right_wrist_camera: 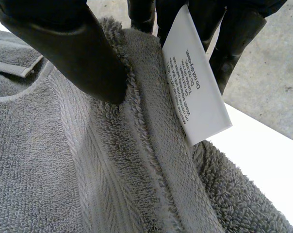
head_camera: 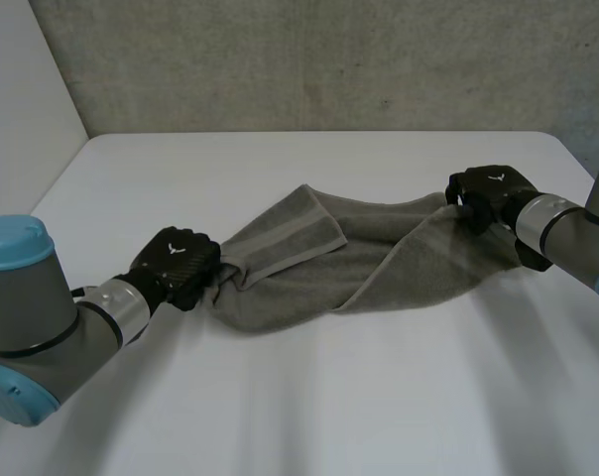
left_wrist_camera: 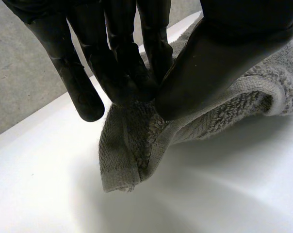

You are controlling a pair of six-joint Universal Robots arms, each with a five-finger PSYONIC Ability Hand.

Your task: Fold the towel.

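Grey towel (head_camera: 379, 258) lies stretched and bunched across the middle of the white table (head_camera: 309, 397), one end folded over. Left hand (head_camera: 179, 266) at the towel's left end, thumb and fingers pinching a hemmed corner. Right hand (head_camera: 490, 193) at the right end, thumb clamping the edge against fingers (right_wrist_camera: 234, 39); white care label (right_wrist_camera: 195, 92) sticks out beside them.

You have the towel (head_camera: 379, 263) lying across the middle of the table (head_camera: 309, 397), your left hand (head_camera: 180, 260) at its left end nearer the front, your right hand (head_camera: 493, 190) at its right end farther back, the label (right_wrist_camera: 197, 97) at that hand's fingertips, the wall (head_camera: 329, 59) behind the table.
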